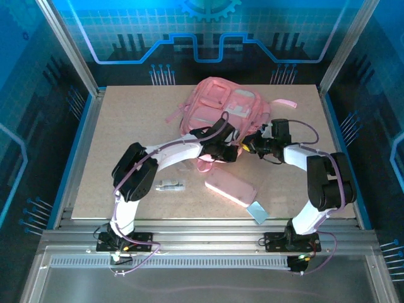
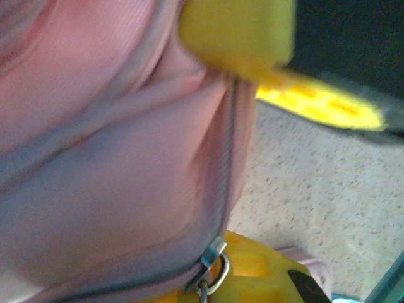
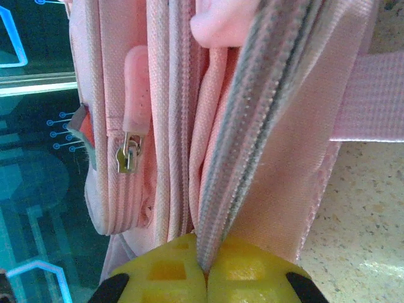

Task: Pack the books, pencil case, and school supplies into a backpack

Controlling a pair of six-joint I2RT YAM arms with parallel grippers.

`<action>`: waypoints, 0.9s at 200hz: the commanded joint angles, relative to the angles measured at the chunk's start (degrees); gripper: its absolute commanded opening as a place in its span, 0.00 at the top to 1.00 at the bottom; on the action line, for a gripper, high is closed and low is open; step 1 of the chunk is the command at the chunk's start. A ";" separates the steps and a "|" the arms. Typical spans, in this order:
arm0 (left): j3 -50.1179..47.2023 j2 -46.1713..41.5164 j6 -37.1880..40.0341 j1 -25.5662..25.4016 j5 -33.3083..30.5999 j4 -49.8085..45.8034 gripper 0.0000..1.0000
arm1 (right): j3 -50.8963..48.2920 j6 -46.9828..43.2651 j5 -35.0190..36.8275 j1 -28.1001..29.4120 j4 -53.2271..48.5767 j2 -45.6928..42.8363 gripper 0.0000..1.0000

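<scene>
Overhead, you see the backpack (image 1: 224, 104) lying with its long axis running away from you. The wrist views show the left gripper (image 2: 243, 151) holding its zipper pull and the right gripper (image 3: 205, 278) clamped on its zipper edge (image 3: 252, 126).

A speckled beige bench (image 1: 126, 126) lies under the right tool (image 3: 206, 274); beyond it, glowing blue circuit-patterned walls (image 1: 208, 31) stand between silver frame posts (image 1: 66, 44).

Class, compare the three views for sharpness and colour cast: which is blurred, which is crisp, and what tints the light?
Left wrist: blurred, the backpack fabric and yellow fingers smeared and soft. Right wrist: crisp, the weave and zipper teeth sharp. Top external: even light, with a blue cast from the glowing backdrop.
</scene>
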 commanded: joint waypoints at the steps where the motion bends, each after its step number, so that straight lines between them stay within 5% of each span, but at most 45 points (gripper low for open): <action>1: -6.68 -8.30 0.18 3.00 -1.29 -3.98 1.00 | 0.97 -3.57 4.54 -3.16 0.02 -3.29 1.00; 33: -16.18 -15.08 -0.73 9.59 -1.20 -4.52 1.00 | 2.26 -6.56 4.91 -5.13 -3.98 -5.43 1.00; 81: -16.48 -16.83 3.46 20.44 -7.78 -7.05 1.00 | 2.90 -10.68 5.07 -6.63 -7.70 -5.46 1.00; 107: -18.22 -17.93 3.04 25.55 -4.36 -6.32 1.00 | 4.91 -12.49 5.22 -9.07 -9.25 -5.79 1.00; 154: -17.75 -19.42 4.43 25.53 4.43 -8.58 1.00 | 10.49 -18.80 8.97 -9.84 -13.14 -3.34 1.00; 180: -15.96 -20.21 3.75 19.26 6.48 -8.72 1.00 | 15.87 -19.90 10.39 -11.02 -14.46 0.43 1.00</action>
